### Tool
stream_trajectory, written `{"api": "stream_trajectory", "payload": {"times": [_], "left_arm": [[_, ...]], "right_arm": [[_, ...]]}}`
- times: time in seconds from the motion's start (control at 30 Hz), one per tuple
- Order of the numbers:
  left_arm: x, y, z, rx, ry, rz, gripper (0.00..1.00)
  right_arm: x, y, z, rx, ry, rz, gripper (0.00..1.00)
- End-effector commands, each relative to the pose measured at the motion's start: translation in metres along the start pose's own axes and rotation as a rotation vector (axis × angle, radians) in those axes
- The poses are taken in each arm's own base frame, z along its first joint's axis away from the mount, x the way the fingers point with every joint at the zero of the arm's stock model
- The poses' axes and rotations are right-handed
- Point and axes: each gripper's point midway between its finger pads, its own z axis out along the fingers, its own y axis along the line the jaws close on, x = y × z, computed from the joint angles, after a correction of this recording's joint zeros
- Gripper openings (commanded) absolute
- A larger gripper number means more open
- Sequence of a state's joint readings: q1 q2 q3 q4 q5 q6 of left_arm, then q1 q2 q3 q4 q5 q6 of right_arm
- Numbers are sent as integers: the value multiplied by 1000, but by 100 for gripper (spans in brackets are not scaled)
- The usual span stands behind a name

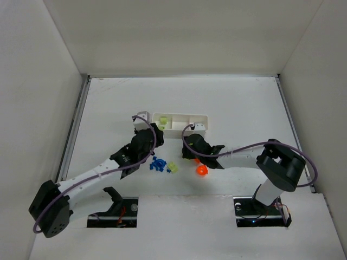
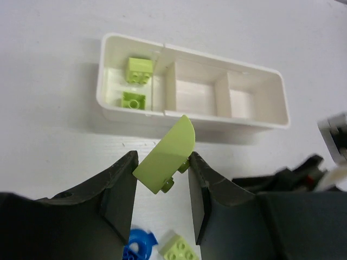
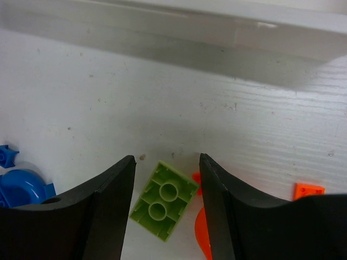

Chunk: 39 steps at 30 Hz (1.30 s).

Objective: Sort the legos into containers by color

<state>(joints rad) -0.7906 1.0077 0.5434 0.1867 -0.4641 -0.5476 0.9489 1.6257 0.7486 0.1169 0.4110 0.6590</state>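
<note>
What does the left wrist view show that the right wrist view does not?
Only the left wrist view: the left pincer shut on a curved light green lego, and the white tray with its three compartments, two light green bricks lying in the leftmost one. Only the right wrist view: an upside-down light green brick lying on the table inside the open right pincer, with orange pieces beside it. Both: the white table and blue pieces low in the picture.

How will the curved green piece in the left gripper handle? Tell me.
The curved green piece looks like rigid plastic, so it likely won't flex. Held tilted in the left gripper, it may twist. Its rounded face could rock on landing.
</note>
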Motion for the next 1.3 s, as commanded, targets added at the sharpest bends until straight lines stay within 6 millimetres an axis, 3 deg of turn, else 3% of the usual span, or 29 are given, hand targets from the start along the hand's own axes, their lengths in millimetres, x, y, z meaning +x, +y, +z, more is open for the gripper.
{"api": "stream_trajectory", "payload": {"times": [0.0, 0.13, 0.3, 0.53, 0.67, 0.8, 1.0, 1.17, 1.27], "left_arm": [[-26, -15, 39, 27, -2, -75, 21], [-29, -20, 67, 14, 13, -59, 21], [-28, -5, 103, -72, 28, -38, 21], [-16, 16, 128, -184, 42, 32, 25], [-11, 22, 135, -213, 50, 53, 36], [-13, 18, 125, -198, 39, 45, 48], [-27, 19, 98, -173, -5, 6, 52], [-39, 30, 63, -161, -64, -72, 48], [-26, 47, 41, -172, -68, -130, 44]], "right_arm": [[-10, 22, 2, -43, -29, 32, 53], [-11, 22, -2, -50, -35, 45, 49], [-8, 22, -4, -53, -27, 40, 57], [-8, 22, -9, -59, -38, 53, 37], [-20, 26, -19, -86, -70, 68, 34], [-42, 35, -34, -128, -115, 79, 34], [-83, 55, -45, -174, -177, 81, 34], [-123, 77, -35, -209, -223, 102, 34], [-144, 96, -17, -217, -243, 99, 34]]}}
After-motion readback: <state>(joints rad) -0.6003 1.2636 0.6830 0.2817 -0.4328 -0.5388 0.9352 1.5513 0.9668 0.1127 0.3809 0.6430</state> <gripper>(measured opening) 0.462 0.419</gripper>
